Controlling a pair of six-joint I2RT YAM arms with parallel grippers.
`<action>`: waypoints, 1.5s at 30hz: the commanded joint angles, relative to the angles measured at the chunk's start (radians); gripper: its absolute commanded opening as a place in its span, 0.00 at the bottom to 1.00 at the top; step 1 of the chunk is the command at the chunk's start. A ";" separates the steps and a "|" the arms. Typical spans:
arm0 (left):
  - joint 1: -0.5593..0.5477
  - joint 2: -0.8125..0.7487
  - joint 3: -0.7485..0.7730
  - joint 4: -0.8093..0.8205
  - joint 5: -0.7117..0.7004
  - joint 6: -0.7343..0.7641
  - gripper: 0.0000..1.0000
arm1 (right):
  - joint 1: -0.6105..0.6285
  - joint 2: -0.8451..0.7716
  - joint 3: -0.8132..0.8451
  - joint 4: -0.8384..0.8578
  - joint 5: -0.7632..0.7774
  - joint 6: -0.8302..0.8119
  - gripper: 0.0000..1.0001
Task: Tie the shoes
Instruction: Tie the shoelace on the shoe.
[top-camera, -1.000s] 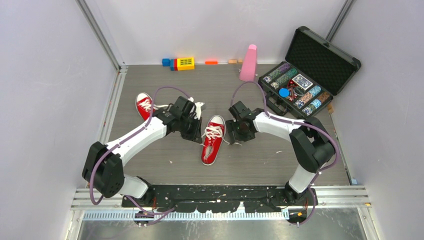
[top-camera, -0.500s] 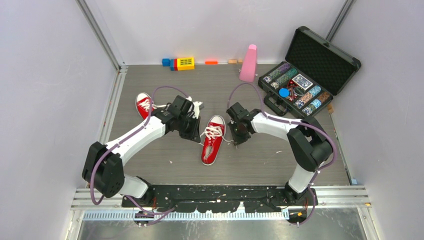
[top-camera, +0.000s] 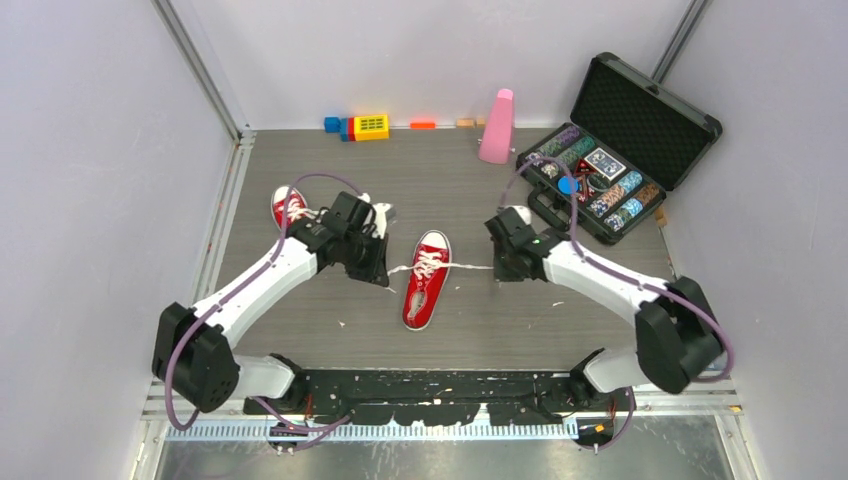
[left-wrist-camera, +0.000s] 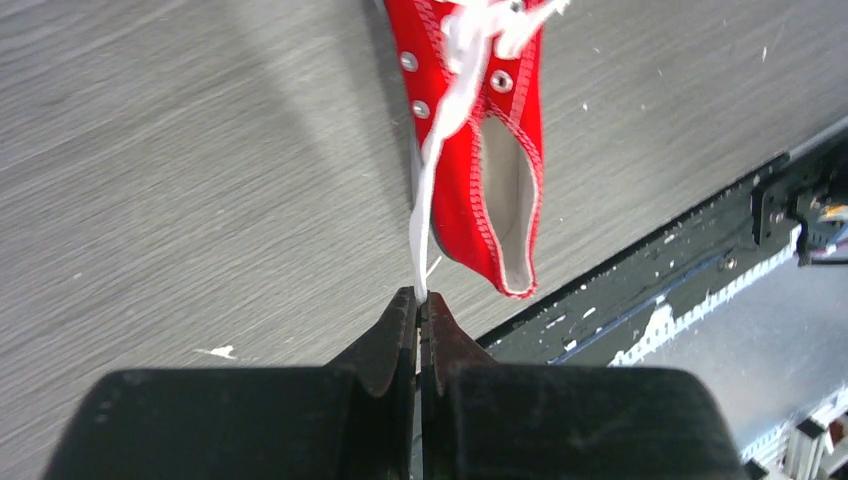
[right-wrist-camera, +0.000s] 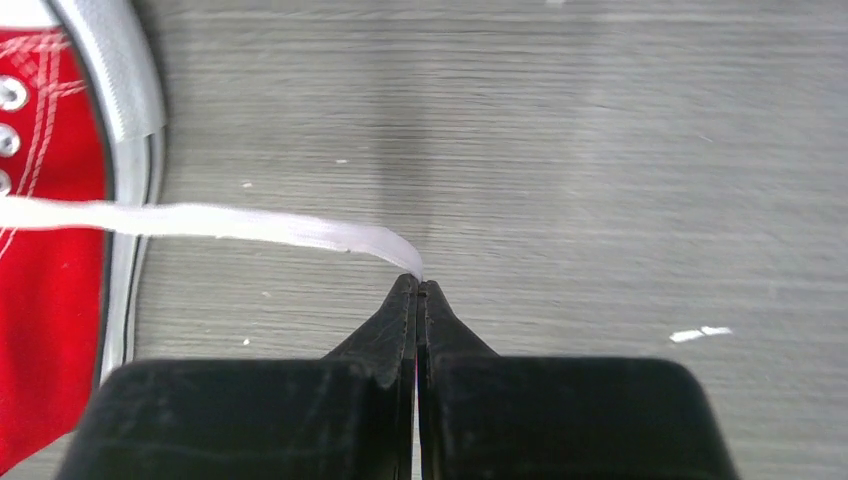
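**Held tight from both sides**

Far left, the second red shoe lies half hidden behind the left arm. The left gripper is pinched shut on one white lace end. Next comes the middle shoe, toe to the back wall, heel to the arms. Its other lace end runs sideways to the right gripper, pinched tight on it too. Both grippers look equally near. I think the ends get pulled farther apart next.

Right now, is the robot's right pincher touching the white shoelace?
Touching. The right wrist view shows the right gripper shut on the end of the white lace, which stretches to the red shoe.
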 joint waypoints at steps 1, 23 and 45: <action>0.087 -0.079 -0.032 0.005 -0.058 -0.055 0.00 | -0.072 -0.133 -0.080 -0.012 0.068 0.124 0.00; 0.505 -0.157 -0.230 0.179 -0.244 -0.345 0.00 | -0.100 -0.183 -0.166 -0.031 0.113 0.258 0.00; 0.612 -0.233 -0.165 0.204 -0.376 -0.248 0.00 | -0.131 -0.301 -0.047 -0.208 0.312 0.284 0.00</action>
